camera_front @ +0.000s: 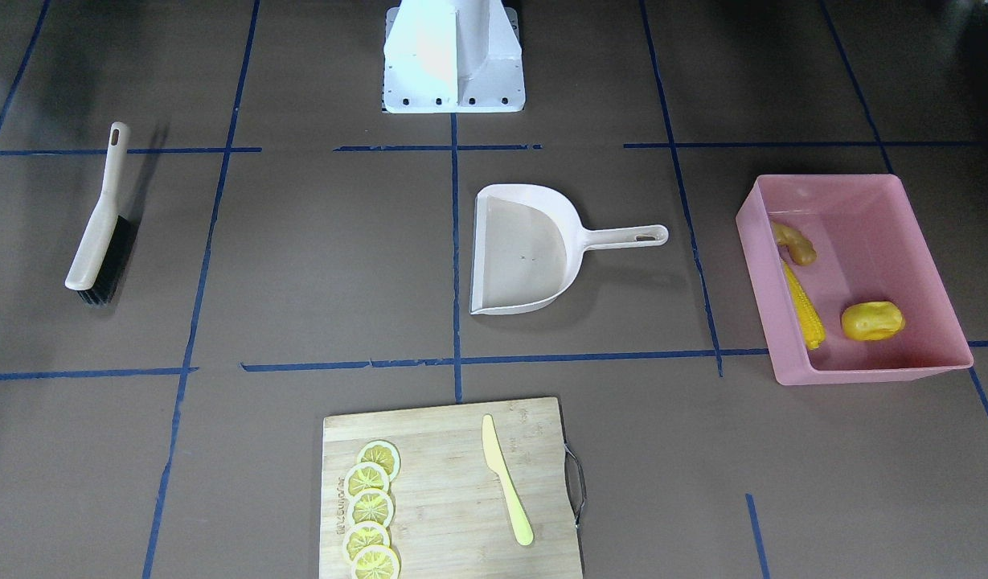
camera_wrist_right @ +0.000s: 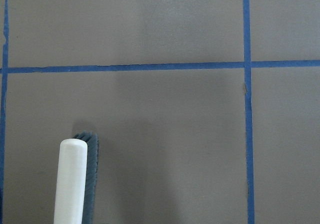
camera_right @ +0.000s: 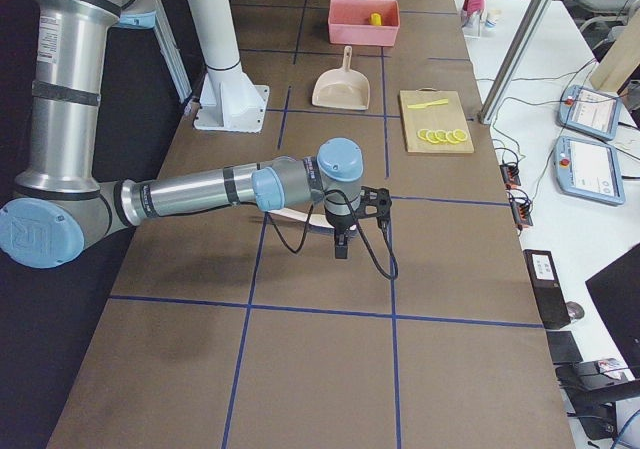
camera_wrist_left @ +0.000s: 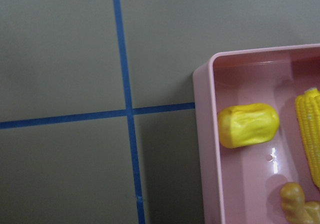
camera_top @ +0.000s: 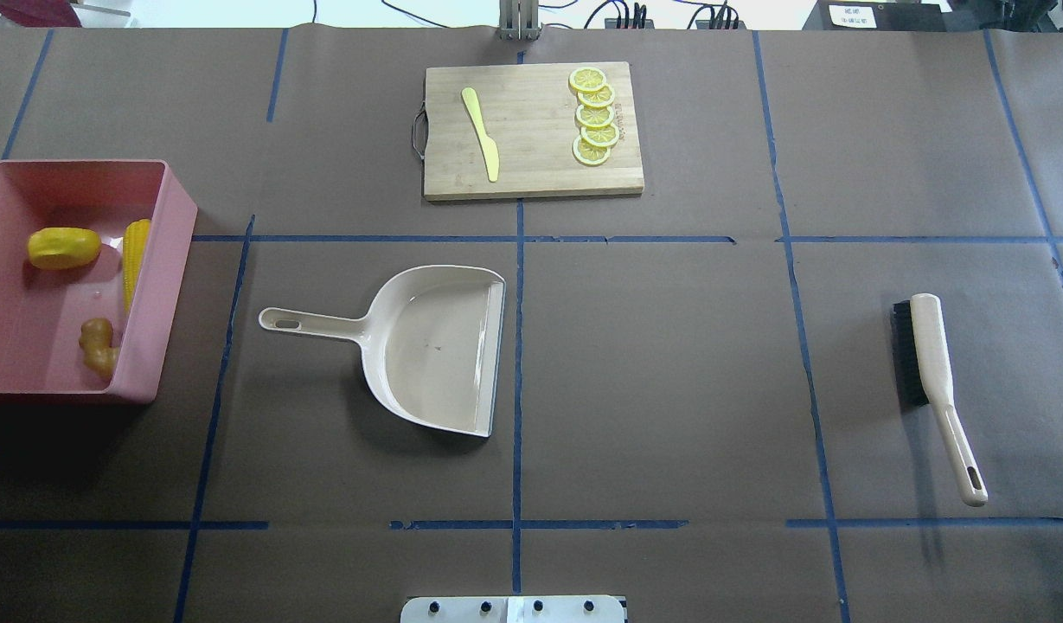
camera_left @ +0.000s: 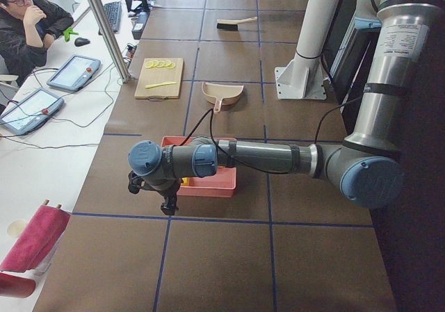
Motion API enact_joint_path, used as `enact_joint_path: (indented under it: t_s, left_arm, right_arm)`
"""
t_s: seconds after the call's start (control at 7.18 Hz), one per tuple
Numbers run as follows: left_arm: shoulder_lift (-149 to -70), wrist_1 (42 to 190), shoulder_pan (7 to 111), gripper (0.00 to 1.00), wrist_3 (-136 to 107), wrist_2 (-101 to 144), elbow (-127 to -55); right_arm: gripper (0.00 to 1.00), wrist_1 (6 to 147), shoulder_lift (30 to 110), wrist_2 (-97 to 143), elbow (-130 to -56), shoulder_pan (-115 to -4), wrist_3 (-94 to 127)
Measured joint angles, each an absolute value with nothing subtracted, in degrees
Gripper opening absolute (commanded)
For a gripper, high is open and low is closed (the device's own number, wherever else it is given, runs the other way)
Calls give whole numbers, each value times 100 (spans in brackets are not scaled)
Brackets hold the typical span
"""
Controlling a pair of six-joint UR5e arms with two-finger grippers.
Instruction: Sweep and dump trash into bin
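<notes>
Trash [camera_top: 63, 247] in bin [camera_top: 163, 294] on robot's left, dustpan [camera_top: 436, 346] in middle, brush [camera_top: 933, 363] on right

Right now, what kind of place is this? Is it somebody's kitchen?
Probably a robot lab, not a kitchen. The table is covered in brown paper with a blue tape grid, a big robot arm reaches over it, and control tablets sit on a side desk.

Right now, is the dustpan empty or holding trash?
Empty. The dustpan lies flat, its tray bare; the corn cob, potato lump and ginger root all sit inside the pink bin.
</notes>
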State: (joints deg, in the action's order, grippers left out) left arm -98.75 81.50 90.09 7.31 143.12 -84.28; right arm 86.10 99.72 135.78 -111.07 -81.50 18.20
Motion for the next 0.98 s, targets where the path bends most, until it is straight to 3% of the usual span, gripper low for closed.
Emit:
enact_joint_path:
  t_s: [0.56, 0.98]
  left_arm:
    - [-9488, 8153, 9065, 100, 94, 13320, -9035]
    - [-9480, 8160, 9050, 100, 66, 13267, -9026]
  right_arm:
    - [100, 8625, 9928, 13797, -10532, -8606, 1143]
    - [100, 8668, 9866, 13947, -9927, -9003, 273]
